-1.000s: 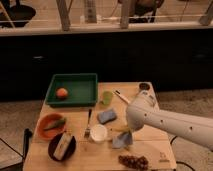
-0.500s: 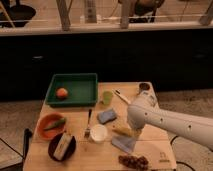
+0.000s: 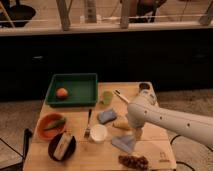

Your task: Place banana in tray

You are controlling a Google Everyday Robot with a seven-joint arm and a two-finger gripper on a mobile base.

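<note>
claw (image 3: 136, 133) low over the table (image 3: 155, 150), right of centre; open or closed: cannot tell. banana (image 3: 121, 126) lies on the table just left of the claw, near the blue sponge (image 3: 107, 116) and white cup (image 3: 98, 133). tray (image 3: 80, 86) at far left, well apart, holds an orange fruit (image 3: 62, 92).

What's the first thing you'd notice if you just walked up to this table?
The big white robot arm stretches in from the right, its pincer down beside the little yellow banana near the middle. Then the dark-green tray at the back left, with a round orange fruit inside.
</note>
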